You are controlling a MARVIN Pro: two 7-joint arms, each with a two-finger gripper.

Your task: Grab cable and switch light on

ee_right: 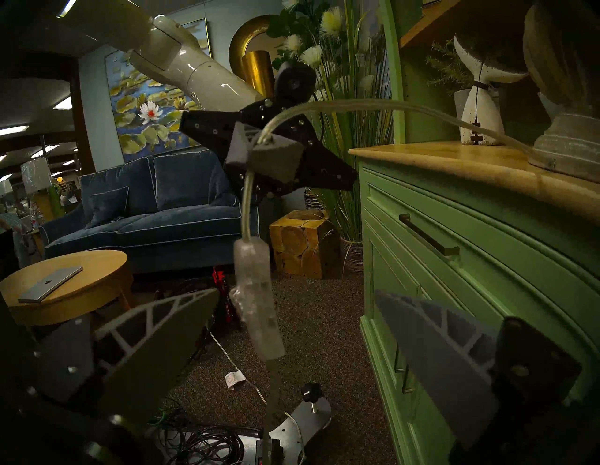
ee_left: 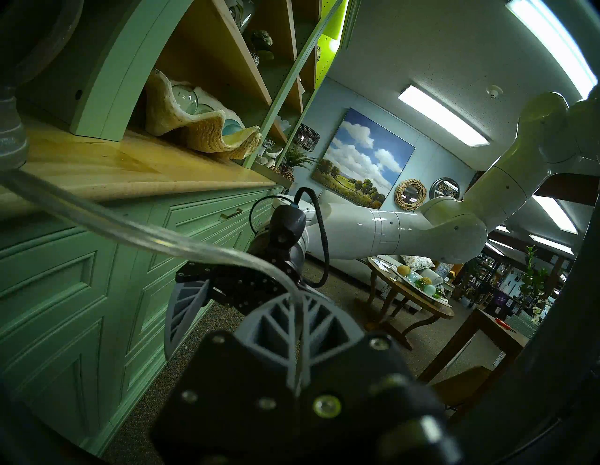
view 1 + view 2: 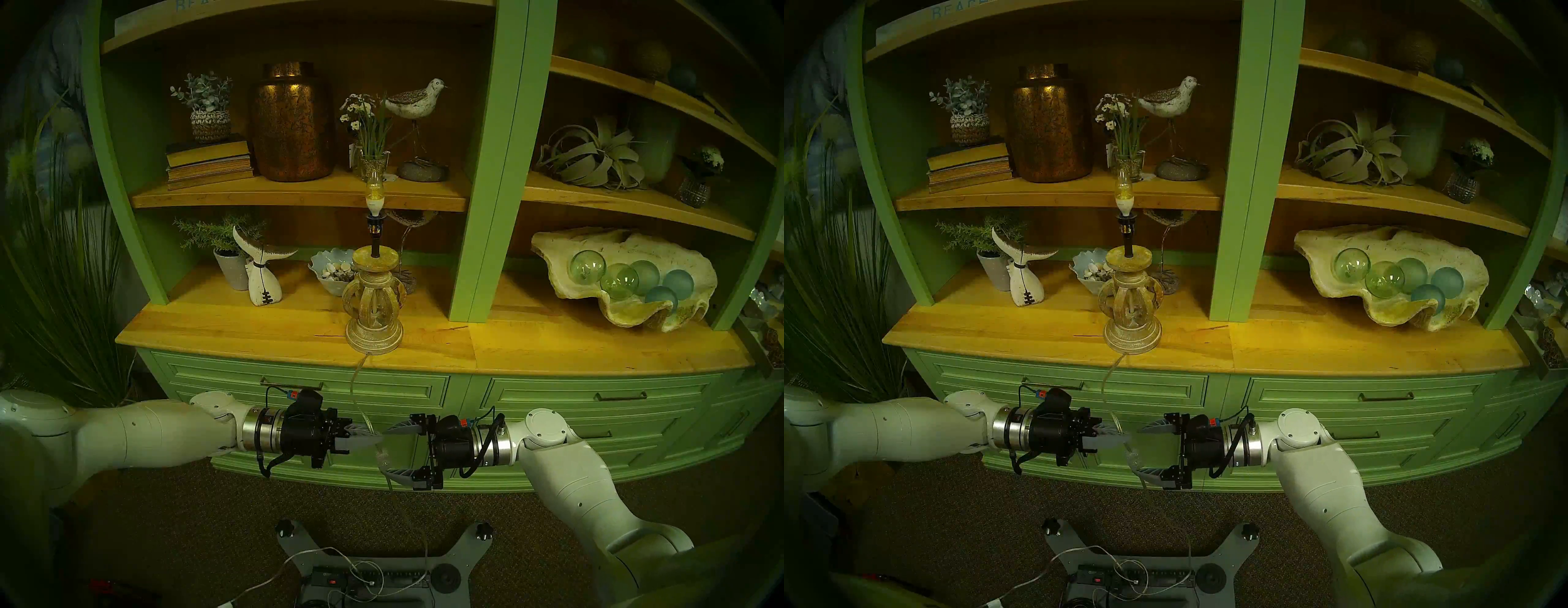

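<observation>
Pinching the thin clear translucent lamp cable (image 3: 355, 384) just above its small clear oblong inline switch (image 3: 383, 455), your left gripper (image 3: 370, 437) has its grey ribbed fingers clenched on the cord; the left wrist view shows the cord (image 2: 136, 235) running down btwn the two pressed-together fingers. Your right gripper (image 3: 388, 451) faces it from the opposite side w/ jaws spread wide, one finger on the cabinet side of the switch & one on the room side. The switch (image 1: 256, 300) hangs btwn them in the right wrist view, and whether either finger touches it can't be told. Below the switch the cable drops on toward the floor & a black power strip (image 3: 373, 578) on the robot's grey base plate.

Going up from your left gripper, the cord arcs to the front edge of the yellow wooden countertop (image 3: 254, 322) of the green cabinet & meets the foot of the turned whitewashed wooden lamp base (image 3: 373, 305). On it a thin black stem carries the small candle-shaped clear bulb w/ white base (image 3: 374, 191); the bulb shows a faint yellow tint, no clear glow. Behind on the upper shelf stands a tall copper-brown jar (image 3: 290, 123), well apart from the lamp.
</observation>
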